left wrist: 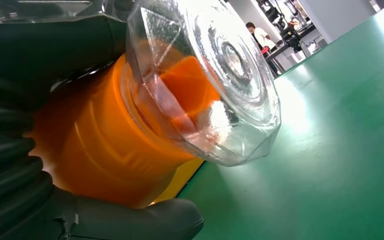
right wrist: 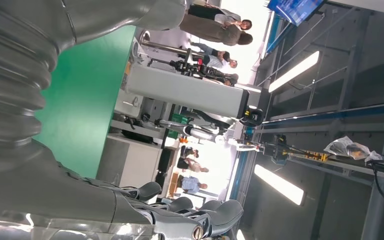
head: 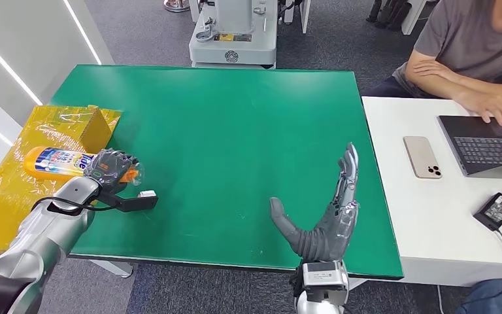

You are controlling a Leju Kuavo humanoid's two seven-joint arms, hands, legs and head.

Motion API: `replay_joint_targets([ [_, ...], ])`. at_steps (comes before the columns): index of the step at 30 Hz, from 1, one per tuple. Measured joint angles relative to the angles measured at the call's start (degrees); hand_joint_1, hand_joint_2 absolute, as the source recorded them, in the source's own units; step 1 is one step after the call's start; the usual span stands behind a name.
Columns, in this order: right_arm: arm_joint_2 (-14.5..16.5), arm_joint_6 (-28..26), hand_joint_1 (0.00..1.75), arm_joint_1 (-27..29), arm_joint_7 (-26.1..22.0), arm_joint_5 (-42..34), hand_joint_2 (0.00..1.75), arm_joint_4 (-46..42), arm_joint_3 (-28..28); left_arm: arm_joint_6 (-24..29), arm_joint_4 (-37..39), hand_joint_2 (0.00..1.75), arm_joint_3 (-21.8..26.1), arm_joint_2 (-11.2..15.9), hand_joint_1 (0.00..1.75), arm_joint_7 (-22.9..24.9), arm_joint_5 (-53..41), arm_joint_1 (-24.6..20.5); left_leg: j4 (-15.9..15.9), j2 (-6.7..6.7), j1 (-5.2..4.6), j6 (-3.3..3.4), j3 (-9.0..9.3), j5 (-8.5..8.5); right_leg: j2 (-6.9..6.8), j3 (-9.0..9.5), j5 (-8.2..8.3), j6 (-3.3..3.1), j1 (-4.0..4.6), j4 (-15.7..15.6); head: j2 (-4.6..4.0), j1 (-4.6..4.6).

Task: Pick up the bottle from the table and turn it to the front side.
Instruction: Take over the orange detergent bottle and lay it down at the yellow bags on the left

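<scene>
Left robot hand [head: 112,167] wraps the orange bottle [head: 55,161] near its clear cap at the green counter [head: 235,131] edge, seemingly to lift and turn it, while the right robot hand [head: 330,212] waits wide, empty.

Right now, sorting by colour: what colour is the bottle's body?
Orange bottle, under a clear cap; clearest in the left wrist view.

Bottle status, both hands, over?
Left hand grips the orange bottle near its clear cap, at the green table's left edge. Right hand open, empty, over the table. Nothing blocking.
</scene>
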Motion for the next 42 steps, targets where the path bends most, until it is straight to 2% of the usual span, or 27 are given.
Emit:
replay_joint_targets([
  [42,0.0,0.0,0.0,0.0,0.0,0.0,1.75,0.0,0.0,0.0,0.0,1.75,-0.76,0.01,1.75,0.0,0.0,0.0,0.0,0.0,0.0,0.0,0.0,0.0,0.0,0.0,0.0,0.0,0.0,0.0,0.0,0.0],
])
